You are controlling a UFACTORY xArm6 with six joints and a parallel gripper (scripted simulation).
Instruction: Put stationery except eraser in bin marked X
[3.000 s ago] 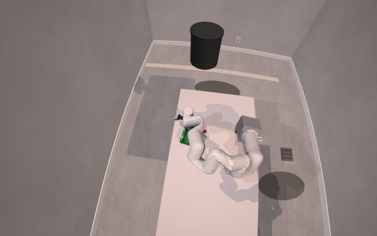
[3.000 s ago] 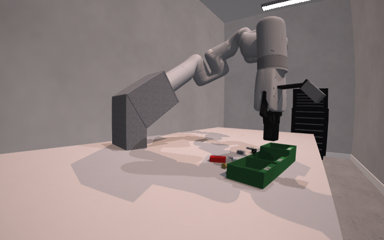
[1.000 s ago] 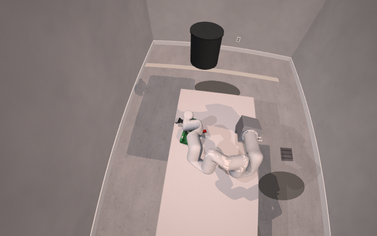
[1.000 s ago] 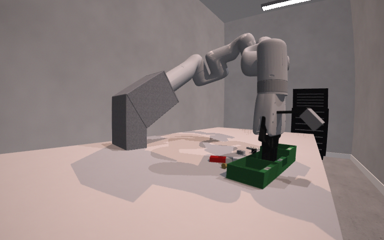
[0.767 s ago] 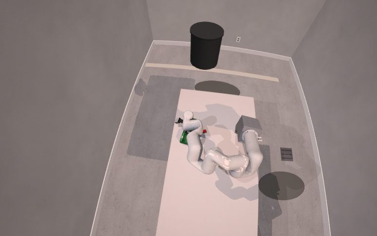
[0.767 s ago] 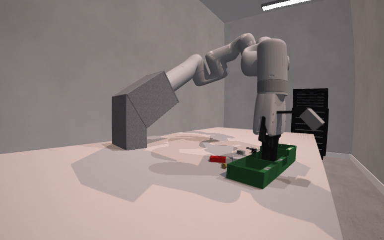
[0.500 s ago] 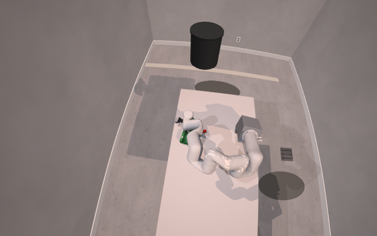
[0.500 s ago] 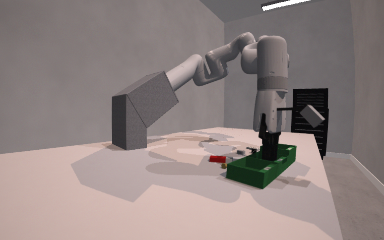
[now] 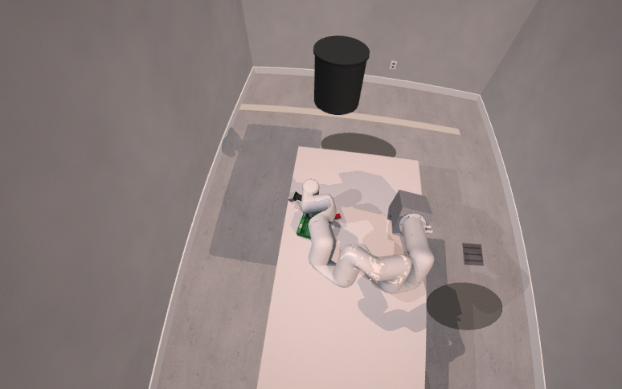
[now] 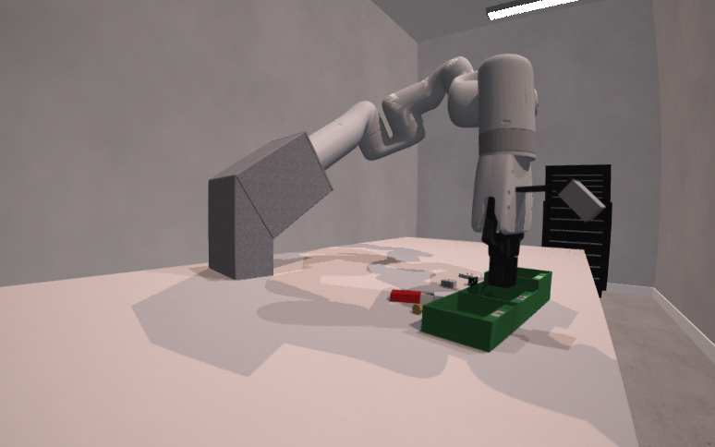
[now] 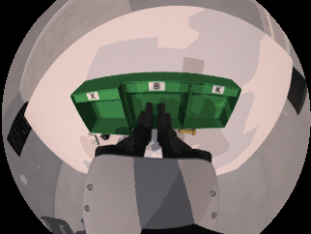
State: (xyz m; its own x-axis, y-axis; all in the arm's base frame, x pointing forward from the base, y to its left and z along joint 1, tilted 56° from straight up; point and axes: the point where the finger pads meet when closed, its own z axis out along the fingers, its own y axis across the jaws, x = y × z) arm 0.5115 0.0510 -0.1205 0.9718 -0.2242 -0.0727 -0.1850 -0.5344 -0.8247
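A pale table (image 10: 158, 368) runs wide and bare on the left, past a grey pedestal (image 10: 248, 221). Right of centre lie small things: a red cylinder (image 10: 405, 295), a small brown piece (image 10: 417, 308) and grey bits, too small to name. Just beside them stands the green three-part bin (image 10: 474, 321), near the table's right edge. The gripper (image 10: 501, 282) reaches into it, fingers slightly apart, pinching nothing visible. Compartment labels (image 11: 155, 86) read X, B and K.

Lighting: even, moderately bright; ceiling strip lamp (image 10: 532, 6) glows at far upper right. Shadows: broad, soft-edged, overlapping grey patches across the table (image 10: 158, 368). Wrist view: strong fisheye curvature, black corners, slightly soft. Top view: walls bowed at edges.
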